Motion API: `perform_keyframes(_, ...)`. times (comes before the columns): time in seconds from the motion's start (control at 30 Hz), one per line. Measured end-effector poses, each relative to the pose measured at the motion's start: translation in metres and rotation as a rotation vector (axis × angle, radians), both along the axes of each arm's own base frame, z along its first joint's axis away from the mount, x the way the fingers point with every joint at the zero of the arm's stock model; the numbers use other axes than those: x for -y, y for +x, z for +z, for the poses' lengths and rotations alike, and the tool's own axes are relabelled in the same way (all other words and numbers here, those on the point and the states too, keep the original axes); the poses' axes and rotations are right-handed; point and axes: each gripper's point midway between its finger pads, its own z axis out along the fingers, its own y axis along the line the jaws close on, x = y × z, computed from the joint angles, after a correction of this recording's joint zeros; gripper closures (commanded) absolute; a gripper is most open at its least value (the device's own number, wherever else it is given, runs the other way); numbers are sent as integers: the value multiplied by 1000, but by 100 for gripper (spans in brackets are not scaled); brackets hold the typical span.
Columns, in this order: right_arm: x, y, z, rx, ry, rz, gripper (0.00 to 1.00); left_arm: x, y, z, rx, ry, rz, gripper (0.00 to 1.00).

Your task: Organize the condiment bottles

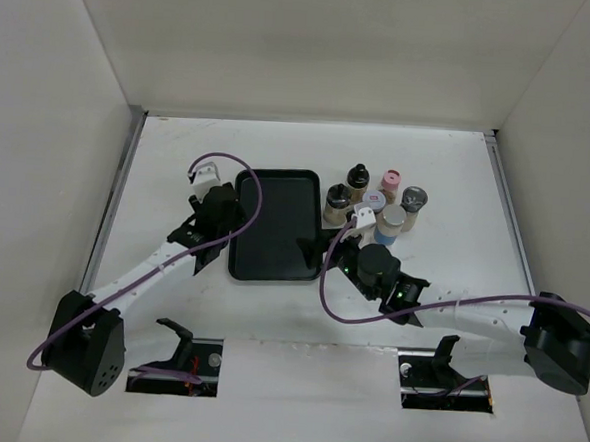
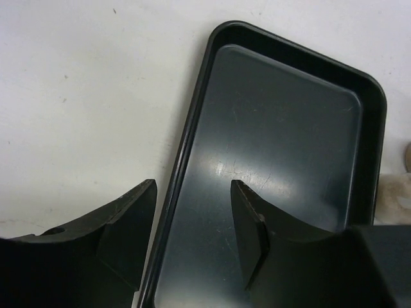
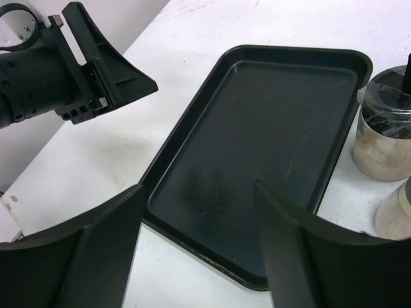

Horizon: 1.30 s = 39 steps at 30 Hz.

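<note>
Several condiment bottles stand in a cluster right of the black tray (image 1: 276,205): black-capped ones (image 1: 357,177) (image 1: 337,199), a pink-capped one (image 1: 391,180), a grey-capped one (image 1: 414,199), a cream-capped one (image 1: 373,200) and a blue-labelled one (image 1: 391,227). My left gripper (image 1: 232,215) is open and empty, its jaws astride the tray's left rim (image 2: 173,192). My right gripper (image 1: 316,250) is open and empty above the tray's near right corner (image 3: 257,276). In the right wrist view two bottles (image 3: 385,128) (image 3: 395,215) stand just right of the tray.
The tray (image 3: 257,141) holds nothing. White walls enclose the table on the left, back and right. My right arm's wrist (image 1: 377,266) lies just in front of the bottle cluster. The left gripper's body shows in the right wrist view (image 3: 77,70), left of the tray.
</note>
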Motion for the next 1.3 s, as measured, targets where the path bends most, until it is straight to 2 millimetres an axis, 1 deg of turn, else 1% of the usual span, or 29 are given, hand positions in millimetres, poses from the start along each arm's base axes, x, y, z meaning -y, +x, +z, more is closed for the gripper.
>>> perform_keyframes(0.1,0,0,2,8,1,1,58,2,2,5,26,-15,-5,52)
perform_keyframes(0.2,0,1,4,15,5,0,75,0,-1,7,52,-28,-3,52)
perform_keyframes(0.23,0,2,4,17,4,-2,78,-2,-2,7,58,-31,-1,51)
perform_keyframes(0.37,4,7,-1,23,-24,-18,90,-8,-10,6,98,-46,12,50)
perform_keyframes(0.5,17,17,-3,31,-102,-97,98,-13,-21,3,135,-78,24,51)
perform_keyframes(0.53,21,21,-1,34,-122,-125,99,-14,-22,3,148,-87,27,52)
perform_keyframes(0.6,29,26,4,36,-141,-180,98,-15,-24,3,172,-106,32,58)
perform_keyframes(0.63,34,28,7,36,-147,-208,97,-15,-26,2,188,-121,34,61)
perform_keyframes(0.7,49,30,12,30,-149,-259,88,-16,-29,-2,205,-144,37,69)
perform_keyframes(0.73,58,32,15,26,-144,-290,79,-17,-30,-4,211,-153,39,73)
perform_keyframes(0.77,68,36,20,23,-132,-323,71,-17,-30,-5,218,-163,39,79)
perform_keyframes(0.8,80,40,25,22,-121,-362,67,-17,-31,-6,223,-170,40,82)
perform_keyframes(0.83,93,45,29,22,-111,-404,63,-18,-31,-6,229,-176,40,84)
perform_keyframes(0.9,117,55,34,19,-111,-476,52,-19,-31,-5,244,-190,40,85)
perform_keyframes(0.97,137,62,30,-2,-138,-540,38,-21,-31,0,269,-207,43,83)
perform_keyframes(1.03,154,68,23,-31,-178,-591,22,-21,-31,4,292,-223,42,75)
perform_keyframes(1.1,169,72,17,-60,-206,-643,12,-18,-29,6,303,-235,29,68)
perform_keyframes(1.17,186,77,9,-91,-232,-699,7,-12,-27,2,297,-245,9,60)
perform_keyframes(1.23,200,81,-4,-129,-270,-741,3,-8,-26,-8,271,-248,-7,53)
perform_keyframes(1.3,210,85,-19,-168,-315,-772,1,-7,-26,-15,253,-252,-12,51)
